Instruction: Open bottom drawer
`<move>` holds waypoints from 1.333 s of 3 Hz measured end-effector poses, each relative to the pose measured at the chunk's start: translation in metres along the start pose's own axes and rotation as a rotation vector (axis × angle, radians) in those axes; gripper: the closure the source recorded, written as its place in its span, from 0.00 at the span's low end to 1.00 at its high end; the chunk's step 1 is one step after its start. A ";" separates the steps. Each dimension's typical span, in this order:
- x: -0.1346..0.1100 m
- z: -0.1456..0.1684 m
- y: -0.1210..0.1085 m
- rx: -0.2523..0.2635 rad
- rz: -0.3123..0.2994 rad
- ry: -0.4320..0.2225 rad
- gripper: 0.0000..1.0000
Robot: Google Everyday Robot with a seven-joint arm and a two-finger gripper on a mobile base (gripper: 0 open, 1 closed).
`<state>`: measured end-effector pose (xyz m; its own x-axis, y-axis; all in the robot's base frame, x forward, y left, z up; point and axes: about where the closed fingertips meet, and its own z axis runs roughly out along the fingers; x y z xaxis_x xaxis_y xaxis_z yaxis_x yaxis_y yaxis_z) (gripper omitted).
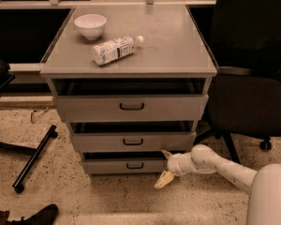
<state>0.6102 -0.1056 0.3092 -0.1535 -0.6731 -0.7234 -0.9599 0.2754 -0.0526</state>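
Bottom drawer [107, 166]: stiff, likely light.
Grip: black handle [135, 165], left of hand.
Hand [162, 168]: apparently wide, empty, at drawer's right end.

view: one camera, high, fronting cabinet [84, 111]
facing: tilted down onto surface [173, 41]
range: mid, whole cabinet framed
gripper [165, 168]: low right, by bottom drawer [107, 165] right end, jaws apart

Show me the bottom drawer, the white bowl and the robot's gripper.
bottom drawer [107, 166], camera view, grey front left of its handle.
white bowl [90, 26], camera view, its outer side.
gripper [160, 168], camera view, midway between its open fingers, at the bottom drawer's right end.
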 end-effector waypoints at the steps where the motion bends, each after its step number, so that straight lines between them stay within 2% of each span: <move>1: 0.002 0.005 0.001 -0.009 0.001 -0.012 0.00; 2: 0.018 0.023 -0.003 -0.024 0.020 -0.069 0.00; 3: 0.034 0.079 0.023 -0.133 0.025 -0.186 0.00; 4: 0.046 0.115 0.029 -0.182 0.018 -0.263 0.00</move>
<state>0.6026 -0.0494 0.1952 -0.1276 -0.4624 -0.8774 -0.9875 0.1419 0.0687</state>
